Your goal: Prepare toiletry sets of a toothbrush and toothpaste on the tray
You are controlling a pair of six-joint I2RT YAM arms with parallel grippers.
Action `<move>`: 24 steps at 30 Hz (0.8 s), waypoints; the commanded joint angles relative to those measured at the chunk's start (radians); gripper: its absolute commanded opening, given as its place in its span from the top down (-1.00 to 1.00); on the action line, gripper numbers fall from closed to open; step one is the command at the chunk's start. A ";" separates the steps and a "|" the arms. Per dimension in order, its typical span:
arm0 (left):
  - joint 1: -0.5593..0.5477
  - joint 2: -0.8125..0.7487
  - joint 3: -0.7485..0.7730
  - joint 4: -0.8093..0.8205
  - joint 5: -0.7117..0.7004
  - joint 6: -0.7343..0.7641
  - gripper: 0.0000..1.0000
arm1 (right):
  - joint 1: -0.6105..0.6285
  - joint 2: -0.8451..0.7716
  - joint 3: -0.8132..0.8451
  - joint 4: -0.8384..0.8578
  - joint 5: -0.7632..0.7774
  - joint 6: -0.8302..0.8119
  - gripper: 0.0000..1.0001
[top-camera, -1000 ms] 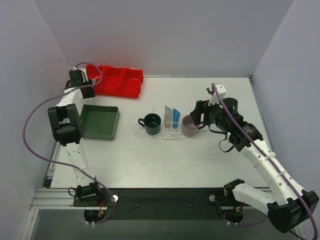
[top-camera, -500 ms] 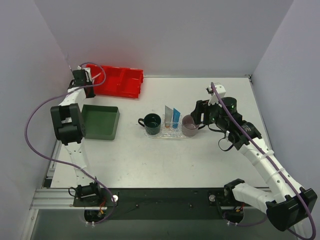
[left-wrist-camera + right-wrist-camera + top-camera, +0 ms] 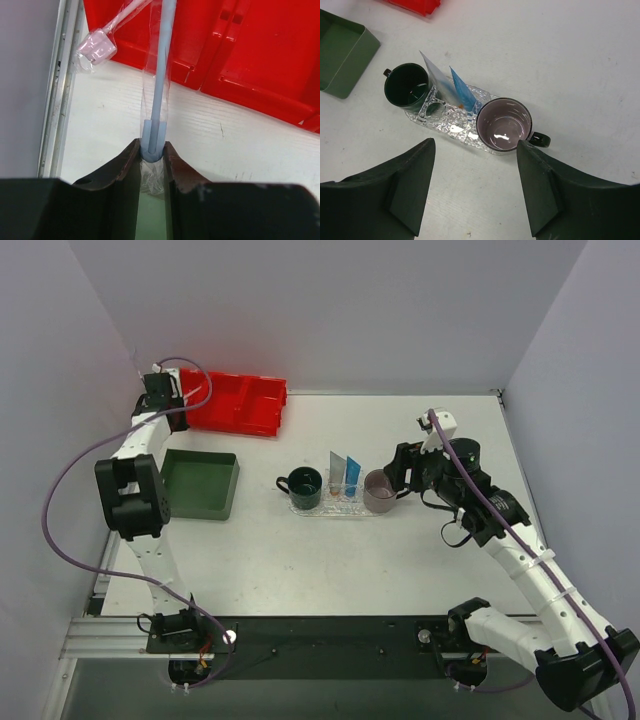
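My left gripper [image 3: 151,148] is shut on the end of a pale blue toothbrush [image 3: 162,60] in a clear wrapper, which points over the rim of the red bin [image 3: 250,45]. A second wrapped toothbrush [image 3: 98,46] with a pinkish head lies at the bin's corner. In the top view the left gripper [image 3: 163,392] is at the bin's left end. The clear tray [image 3: 335,507] holds a white toothpaste [image 3: 337,470] and a blue toothpaste [image 3: 353,476], both upright. My right gripper [image 3: 400,475] is open and empty, above and beside the tray [image 3: 451,129]; the blue tube [image 3: 462,89] and white tube [image 3: 436,75] show below it.
A dark green mug [image 3: 303,486] stands on the tray's left end and a mauve mug [image 3: 379,491] on its right end; both show in the right wrist view, green [image 3: 407,85] and mauve [image 3: 503,124]. A dark green square tray [image 3: 200,483] lies near the left arm. The red bin [image 3: 235,400] stands at the back left.
My left gripper has moved back towards the far left corner, holding the toothbrush. The right arm has shifted slightly right and stays open over the mauve mug.
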 commanded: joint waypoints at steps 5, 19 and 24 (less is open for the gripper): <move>0.001 -0.101 0.037 -0.055 -0.028 -0.041 0.67 | -0.005 -0.015 -0.008 0.011 -0.009 -0.007 -0.22; -0.019 -0.092 0.079 -0.122 -0.013 -0.048 0.67 | -0.005 -0.008 -0.010 0.012 -0.011 -0.005 -0.22; -0.031 -0.072 0.120 -0.188 -0.041 -0.058 0.68 | -0.007 -0.006 -0.011 0.011 -0.011 -0.005 -0.22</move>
